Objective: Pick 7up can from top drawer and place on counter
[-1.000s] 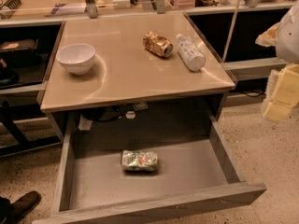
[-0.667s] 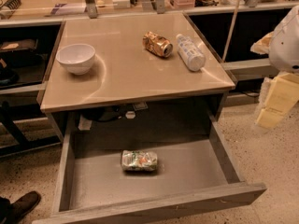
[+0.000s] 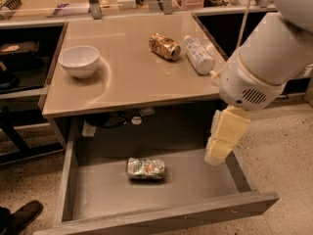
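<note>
The 7up can [image 3: 145, 168] is silvery with green and orange marks and dented. It lies on its side on the floor of the open grey top drawer [image 3: 205, 182], near the middle. My gripper [image 3: 218, 151] has cream fingers and hangs over the drawer's right part, to the right of the can and apart from it, holding nothing. The white arm comes in from the upper right. The beige counter [image 3: 122, 77] lies above the drawer.
On the counter stand a white bowl [image 3: 79, 60] at the left, a gold-brown can [image 3: 164, 46] on its side and a clear plastic bottle [image 3: 199, 54] lying at the right. A shoe [image 3: 24, 214] shows at the bottom left. Shelves lie behind.
The arm has swung in from the right edge toward the left and down, so the gripper now hangs over the drawer's right part. The can has not moved.
</note>
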Robot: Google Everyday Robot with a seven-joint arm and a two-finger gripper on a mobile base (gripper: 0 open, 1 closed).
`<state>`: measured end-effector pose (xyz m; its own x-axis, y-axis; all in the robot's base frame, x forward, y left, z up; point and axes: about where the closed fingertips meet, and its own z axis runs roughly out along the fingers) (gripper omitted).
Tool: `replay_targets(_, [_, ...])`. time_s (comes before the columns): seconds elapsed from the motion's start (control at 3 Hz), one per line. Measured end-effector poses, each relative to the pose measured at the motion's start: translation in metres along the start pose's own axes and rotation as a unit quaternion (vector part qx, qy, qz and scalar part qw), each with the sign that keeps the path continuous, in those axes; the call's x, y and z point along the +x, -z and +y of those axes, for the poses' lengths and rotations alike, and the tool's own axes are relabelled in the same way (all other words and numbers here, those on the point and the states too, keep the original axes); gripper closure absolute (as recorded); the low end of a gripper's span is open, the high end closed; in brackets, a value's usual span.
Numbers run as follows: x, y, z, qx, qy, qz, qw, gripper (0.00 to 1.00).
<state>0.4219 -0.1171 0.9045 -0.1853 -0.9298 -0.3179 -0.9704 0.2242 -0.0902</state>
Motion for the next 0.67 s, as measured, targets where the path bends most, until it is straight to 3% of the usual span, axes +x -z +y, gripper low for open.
replay_targets(0.33, [-0.03, -0.022, 0.0228, -0.046, 0.008, -0.028, 0.9985, 0.0])
replay_targets(0.67, [-0.0323, -0.0214, 0.0245, -0.048, 0.008, -0.031, 0.9983, 0.0])
